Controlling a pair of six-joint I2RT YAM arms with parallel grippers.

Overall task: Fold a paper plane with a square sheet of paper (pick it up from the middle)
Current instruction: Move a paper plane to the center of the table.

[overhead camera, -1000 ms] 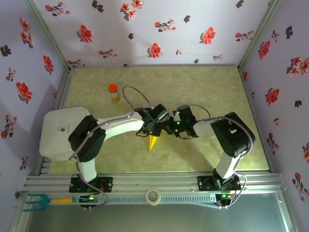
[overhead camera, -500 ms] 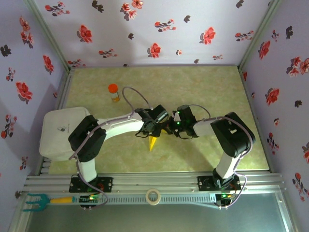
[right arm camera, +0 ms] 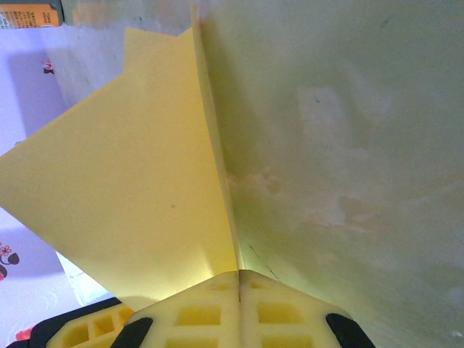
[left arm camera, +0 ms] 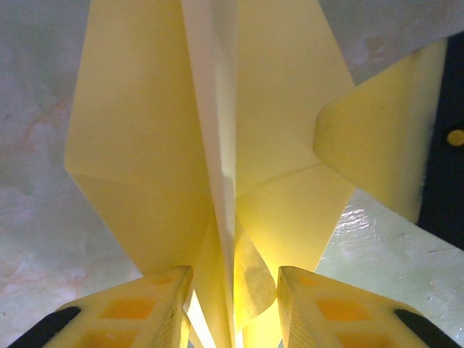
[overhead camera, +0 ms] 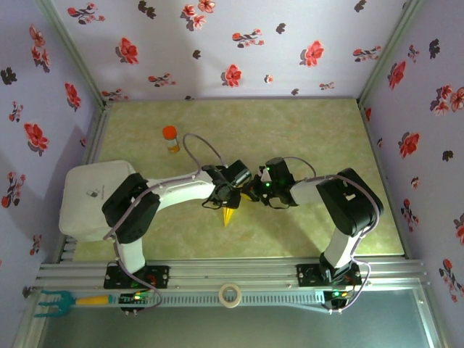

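Near the middle of the table (overhead camera: 326, 130), in the top view, the paper plane (overhead camera: 230, 215) shows its yellow point toward the arm bases, well apart from the orange-capped bottle (overhead camera: 170, 138). It is thin, light paper. I judge that it bends and creases easily and can slip between smooth pads, so the centre fold, where the layers are stacked, is the best place to hold.

From the left wrist, the left gripper (left arm camera: 233, 308) stands partly open around that centre fold. Light shows between one pad and the paper, so it seems not to clamp.

From the right wrist, the right gripper (right arm camera: 238, 293) is fully closed and pinches a folded edge of the plane.
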